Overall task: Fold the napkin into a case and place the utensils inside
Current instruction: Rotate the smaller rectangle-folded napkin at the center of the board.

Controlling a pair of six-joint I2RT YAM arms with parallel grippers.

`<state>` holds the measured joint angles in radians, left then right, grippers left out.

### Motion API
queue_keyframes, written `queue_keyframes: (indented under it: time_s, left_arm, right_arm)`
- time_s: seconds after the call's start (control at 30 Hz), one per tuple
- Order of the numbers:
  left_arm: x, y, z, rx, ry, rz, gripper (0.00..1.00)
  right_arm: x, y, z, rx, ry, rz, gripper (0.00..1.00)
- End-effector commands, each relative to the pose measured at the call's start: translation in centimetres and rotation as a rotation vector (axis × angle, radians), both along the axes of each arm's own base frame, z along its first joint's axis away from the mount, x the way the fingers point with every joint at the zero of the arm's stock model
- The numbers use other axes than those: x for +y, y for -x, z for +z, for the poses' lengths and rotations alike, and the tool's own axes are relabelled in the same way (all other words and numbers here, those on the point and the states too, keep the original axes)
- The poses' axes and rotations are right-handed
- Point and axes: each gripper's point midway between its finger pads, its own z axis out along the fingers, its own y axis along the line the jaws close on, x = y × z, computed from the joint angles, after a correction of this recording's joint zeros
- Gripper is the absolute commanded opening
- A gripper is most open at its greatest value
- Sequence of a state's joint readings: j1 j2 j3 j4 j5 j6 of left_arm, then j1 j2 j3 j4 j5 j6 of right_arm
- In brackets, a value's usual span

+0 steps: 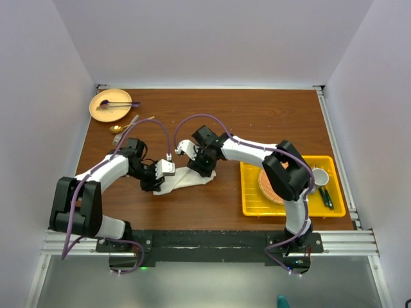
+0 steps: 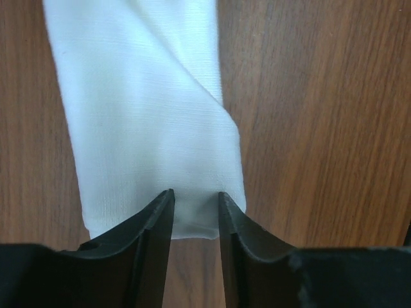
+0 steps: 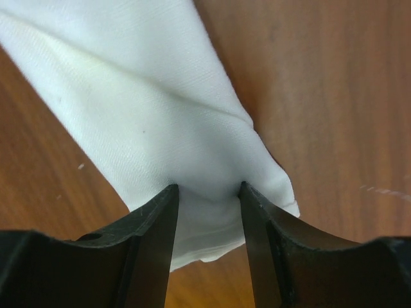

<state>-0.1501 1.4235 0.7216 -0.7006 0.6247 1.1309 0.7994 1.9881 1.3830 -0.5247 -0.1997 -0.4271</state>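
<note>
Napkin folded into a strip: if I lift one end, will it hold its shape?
Probably not: the napkin puckers softly at the right gripper, so it looks floppy. Its diagonal fold lies loose, so it may fall open. It seems thin and light, likely to slide on the table.

The top camera sits high above and to the near side of the napkin (image 1: 186, 178), looking down across the whole table (image 1: 257, 109). The left wrist camera looks down very close over the napkin's left end and the right wrist camera over its right end. All three views share the napkin.
</note>
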Motion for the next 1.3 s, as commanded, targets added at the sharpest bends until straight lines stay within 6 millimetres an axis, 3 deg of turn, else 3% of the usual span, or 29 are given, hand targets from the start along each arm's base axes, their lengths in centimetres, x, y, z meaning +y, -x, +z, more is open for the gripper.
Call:
queue_keyframes:
  time_s: [0.0,0.07,0.13,0.2,0.3,0.4,0.47,0.5,0.6,0.77,0.87,0.97,1.0,1.07,1.1,1.17,1.23,1.27]
  left_arm:
    - [-1.0,0.5,2.3,0.012,0.078,0.018,0.41]
    - [-1.2,-1.3,4.1,-0.016,0.122,0.074,0.41]
    - [-1.3,-3.3,6.1,-0.031,0.179,0.145,0.41]
    - [-0.1,-5.9,7.3,-0.063,0.201,0.252,0.41]
    - [1.2,-8.6,6.9,-0.1,0.157,0.341,0.41]
    - [1.9,-10.3,6.1,-0.124,0.125,0.375,0.4]
    - [1.9,-10.8,5.5,-0.119,0.119,0.379,0.39]
    - [2.0,-11.2,5.0,-0.12,0.105,0.388,0.39]
    - [1.7,-11.2,4.1,-0.113,0.077,0.368,0.38]
    - [1.5,-10.0,2.6,-0.098,0.033,0.313,0.37]
    - [1.7,-8.6,1.7,-0.073,0.005,0.27,0.36]
    - [1.6,-7.2,1.3,-0.045,0.003,0.243,0.36]
    - [1.3,-6.5,1.2,-0.021,0.009,0.234,0.36]
    - [0.9,-5.6,1.2,0.004,0.023,0.212,0.35]
    - [0.4,-4.8,1.2,0.03,0.042,0.201,0.35]
    - [-0.4,-4.2,1.3,0.045,0.057,0.187,0.35]
    - [-1.1,-3.4,1.2,0.054,0.065,0.173,0.35]
    - [-1.8,-3.1,1.2,0.065,0.068,0.169,0.35]
  right_arm:
    - [-0.2,-4.7,-1.0,-0.135,0.082,-0.003,0.53]
    - [1.4,-7.2,1.1,-0.205,0.036,-0.001,0.59]
    - [1.2,-9.1,2.9,-0.241,0.017,-0.042,0.65]
    - [1.4,-10.3,6.3,-0.245,-0.076,-0.094,0.7]
    - [1.1,-9.7,10.2,-0.217,-0.169,-0.154,0.75]
    - [0.7,-7.4,11.3,-0.136,-0.205,-0.182,0.68]
    - [0.3,-5.7,10.6,-0.06,-0.201,-0.205,0.62]
    - [0.0,-4.9,10.2,-0.025,-0.186,-0.21,0.54]
    - [-0.3,-3.3,8.4,0.069,-0.165,-0.232,0.48]
    - [-1.4,-2.8,4.7,0.127,-0.083,-0.279,0.38]
    - [-2.3,-4.2,2.1,0.101,-0.02,-0.304,0.34]
    - [-2.3,-6.4,1.3,0.077,-0.004,-0.334,0.33]
    - [-2.3,-6.8,0.2,0.085,0.013,-0.337,0.33]
    - [-1.8,-8.3,0.4,0.054,0.0,-0.334,0.33]
    - [-1.6,-8.8,-0.6,0.054,0.011,-0.332,0.33]
    - [-0.6,-10.5,0.1,0.012,-0.015,-0.327,0.33]
    - [-0.1,-11.8,-0.4,-0.011,-0.023,-0.325,0.34]
    - [0.5,-13.1,0.5,-0.053,-0.039,-0.325,0.35]
